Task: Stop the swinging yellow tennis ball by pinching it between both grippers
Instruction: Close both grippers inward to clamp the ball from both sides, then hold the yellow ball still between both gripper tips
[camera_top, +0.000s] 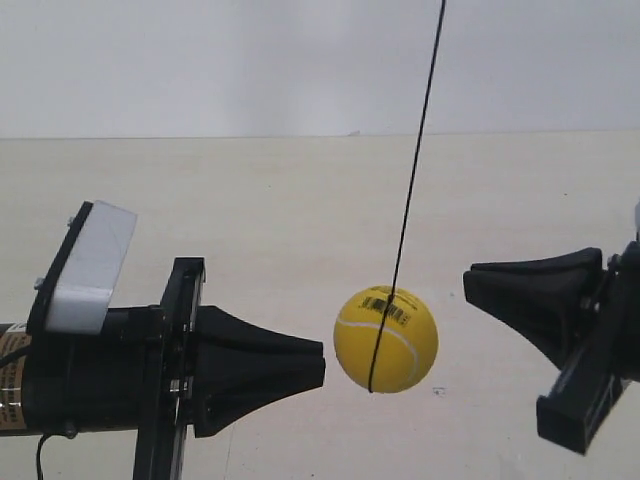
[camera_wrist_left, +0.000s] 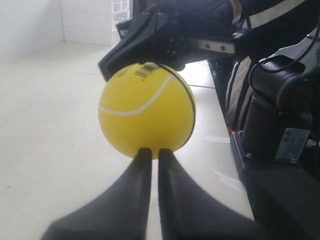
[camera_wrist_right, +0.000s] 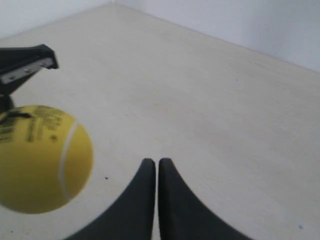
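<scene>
The yellow tennis ball (camera_top: 386, 340) hangs on a thin black string (camera_top: 415, 150), which leans slightly. It hangs between two black cone tips, barcode label on top. The cone (camera_top: 318, 372) of the arm at the exterior view's left, which carries a white-grey block (camera_top: 92, 265), points at the ball across a narrow gap. The other cone (camera_top: 470, 280) sits higher and farther off. My left gripper (camera_wrist_left: 151, 150) is shut, its tips just before the ball (camera_wrist_left: 146, 110). My right gripper (camera_wrist_right: 151, 161) is shut and holds nothing; the ball (camera_wrist_right: 37, 157) lies off to one side of it.
A pale flat surface (camera_top: 300, 220) runs back to a white wall (camera_top: 200, 60). The opposite gripper (camera_wrist_left: 150, 40) shows behind the ball in the left wrist view, beside a dark robot base (camera_wrist_left: 280, 125). The right wrist view catches the opposite gripper (camera_wrist_right: 25, 60) at its edge.
</scene>
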